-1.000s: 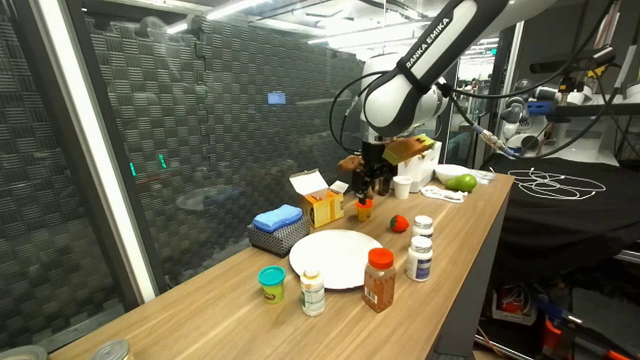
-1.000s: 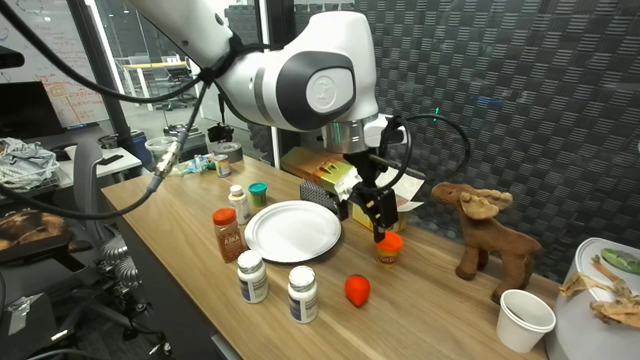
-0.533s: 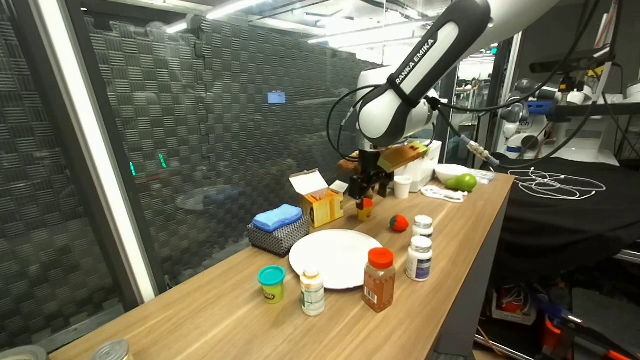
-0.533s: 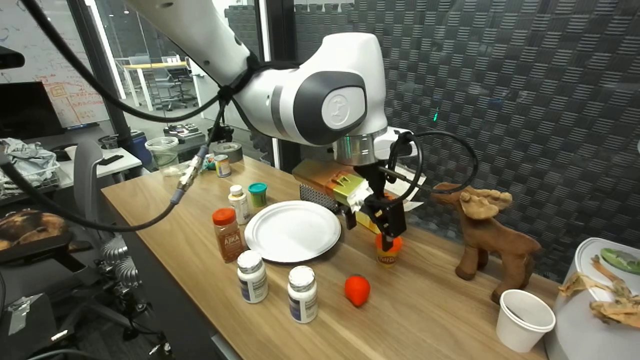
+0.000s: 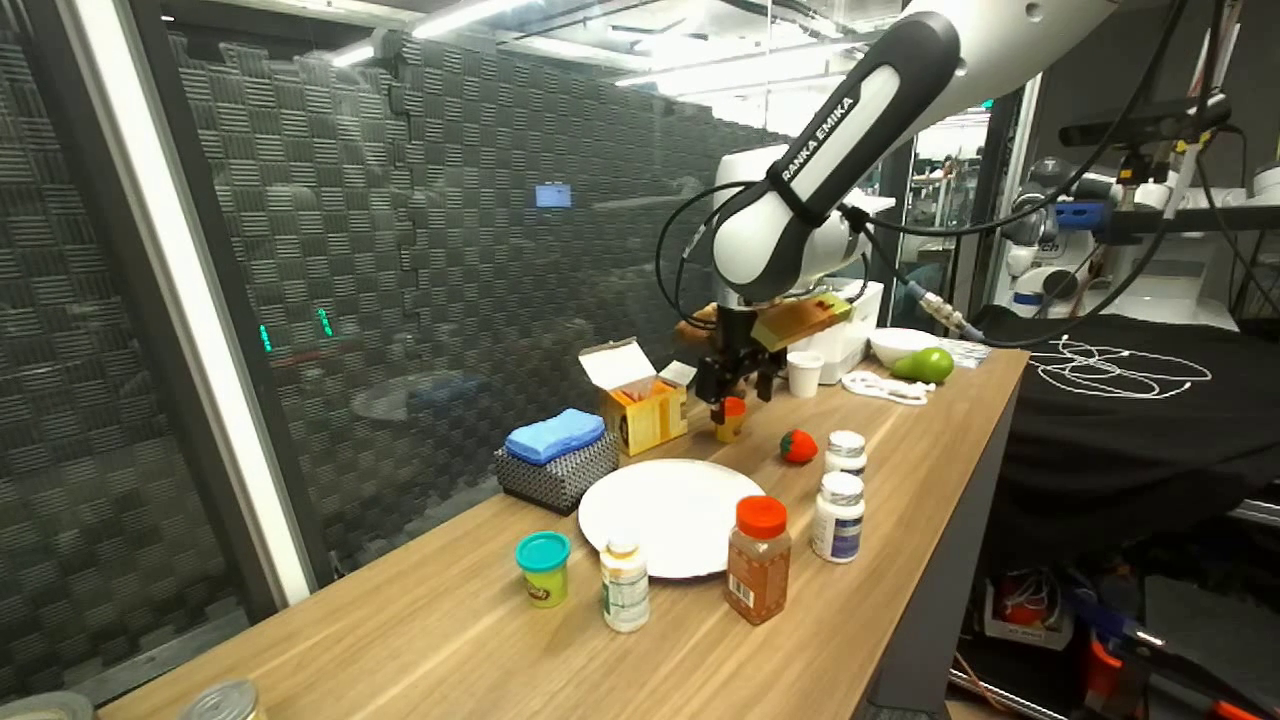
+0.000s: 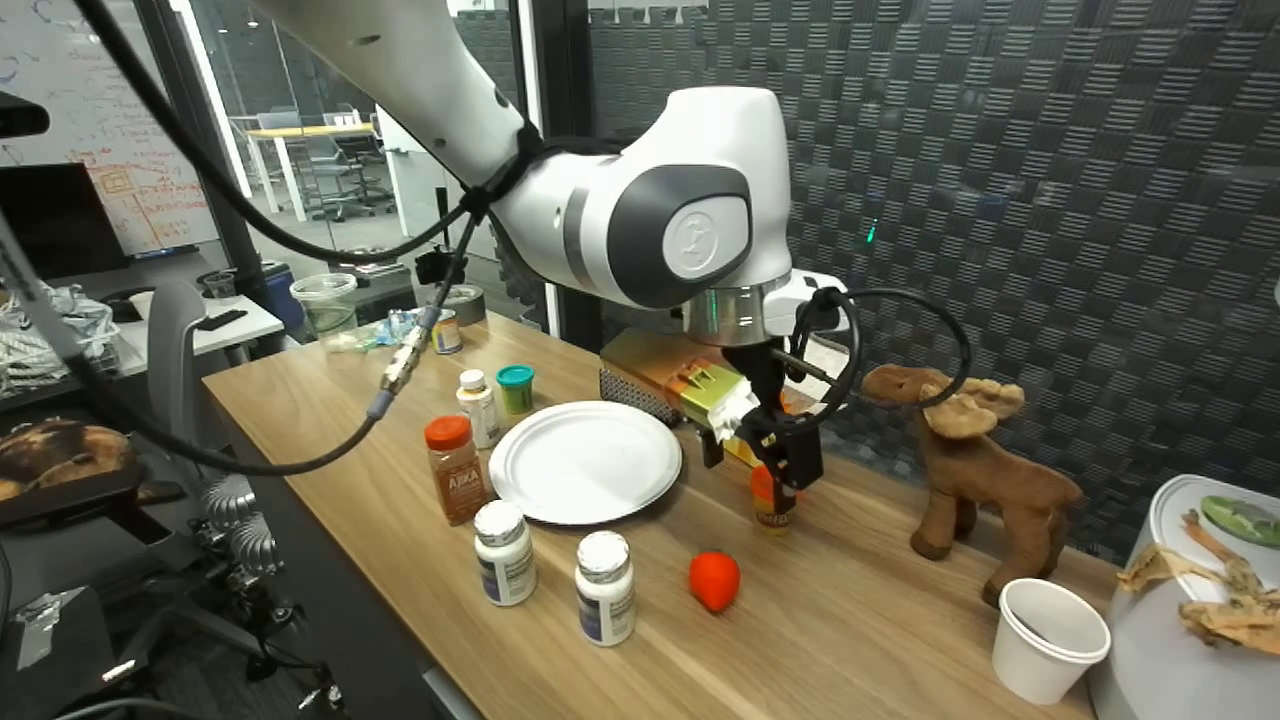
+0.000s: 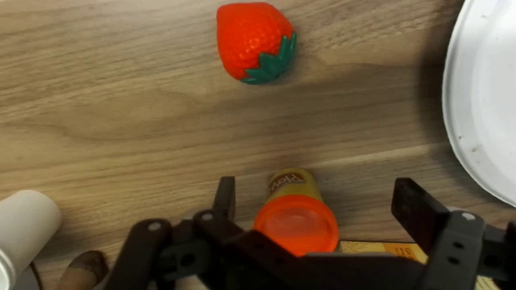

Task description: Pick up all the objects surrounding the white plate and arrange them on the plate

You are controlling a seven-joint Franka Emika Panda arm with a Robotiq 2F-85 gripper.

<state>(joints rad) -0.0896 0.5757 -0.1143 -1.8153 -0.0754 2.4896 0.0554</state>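
Likely step: picking orange-lidded tub (image 7: 296,221), sitting on surface (image 7: 121,133) near white plate (image 6: 585,460). End effector (image 7: 316,191) hanging close by, spread wide, gripping nothing. Next probably needing centring, lowering, closing.

plate (image 7: 481,96) cropped in wrist view, bottle label (image 6: 607,612) seemingly unreadable

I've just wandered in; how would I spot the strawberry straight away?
Find the big white plate on the wooden table. A little away from it, between the orange-lidded tub and a white bottle, lies the strawberry. Unlike those upright containers, it is rounded and red, with jagged green leaves.
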